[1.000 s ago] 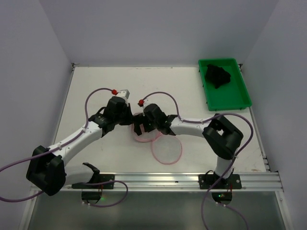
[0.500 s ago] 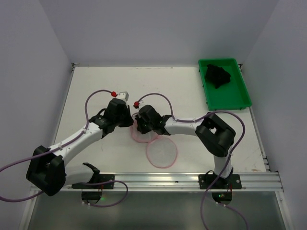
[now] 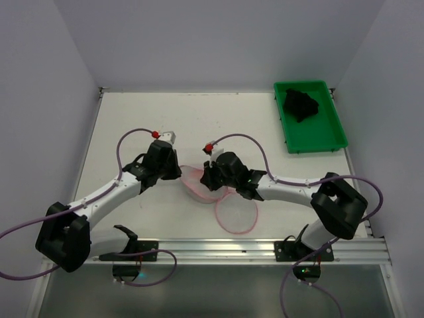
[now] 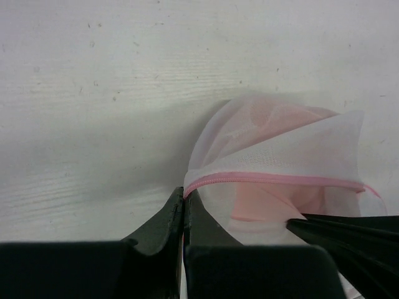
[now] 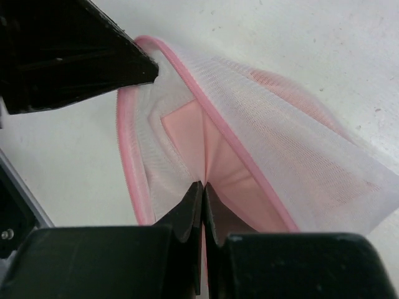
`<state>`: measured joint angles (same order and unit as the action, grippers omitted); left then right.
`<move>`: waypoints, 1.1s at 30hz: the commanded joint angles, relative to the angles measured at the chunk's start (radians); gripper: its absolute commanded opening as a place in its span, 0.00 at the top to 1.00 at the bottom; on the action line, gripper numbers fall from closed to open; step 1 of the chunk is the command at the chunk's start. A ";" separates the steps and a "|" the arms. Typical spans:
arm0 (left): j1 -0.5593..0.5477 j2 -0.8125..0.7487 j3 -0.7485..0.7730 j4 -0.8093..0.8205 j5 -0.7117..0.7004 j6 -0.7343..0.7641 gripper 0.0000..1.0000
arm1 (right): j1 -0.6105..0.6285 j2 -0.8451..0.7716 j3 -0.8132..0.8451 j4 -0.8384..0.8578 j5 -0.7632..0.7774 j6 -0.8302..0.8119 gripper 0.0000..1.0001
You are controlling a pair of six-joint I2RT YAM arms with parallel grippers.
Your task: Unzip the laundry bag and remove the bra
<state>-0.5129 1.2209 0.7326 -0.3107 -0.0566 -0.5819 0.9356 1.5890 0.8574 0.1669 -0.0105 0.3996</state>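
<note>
The laundry bag (image 3: 199,184) sits in the middle of the counter (image 3: 132,119), between the two arms and well apart from the green tray (image 3: 318,136) in the far right corner, where a dark bundle of cloth (image 3: 301,105) lies. The left jaws are pinched fully shut on the pink zip rim (image 4: 274,179) at the bag's left edge, probably as an anchor so the light mesh cannot slide or bunch when the other side is pulled. The right jaws are also fully shut, nipping a fold at the bag's mouth where white mesh meets a pale pink piece (image 5: 218,156). Whether they grip that piece itself or only the mesh over it I cannot tell. One disc-shaped half (image 3: 236,213) lies flat on the counter just below the right arm (image 3: 285,189), while the other half is lifted and drawn taut between the two grips, so the zip looks largely undone. The pink piece inside is likely the bra, not yet out. Opposed holds like these suit spreading the opening wide enough to draw it free
</note>
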 commanded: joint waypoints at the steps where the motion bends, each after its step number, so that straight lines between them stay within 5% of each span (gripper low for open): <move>1: 0.011 -0.009 -0.032 0.028 -0.008 0.005 1.00 | -0.020 -0.083 -0.041 0.117 -0.009 0.018 1.00; 5: 0.014 -0.030 -0.082 0.047 0.000 -0.007 1.00 | -0.078 -0.132 -0.093 0.141 0.009 0.093 1.00; 15: 0.013 -0.018 -0.228 0.186 0.101 -0.091 1.00 | -0.116 -0.297 -0.124 0.253 -0.261 0.142 1.00; 23: 0.011 0.005 -0.161 0.243 0.185 -0.157 1.00 | -0.115 -0.333 -0.028 0.406 -0.538 0.271 1.00; 29: 0.010 -0.101 -0.170 0.355 0.273 -0.260 1.00 | -0.121 -0.307 -0.008 0.529 -0.553 0.341 1.00; 33: 0.011 -0.204 -0.156 0.320 0.273 -0.268 1.00 | -0.135 -0.290 0.020 0.430 -0.498 0.306 1.00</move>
<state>-0.5098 1.0901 0.5423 -0.0284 0.1829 -0.8120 0.8120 1.2911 0.8093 0.5591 -0.5186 0.7036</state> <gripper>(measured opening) 0.011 0.009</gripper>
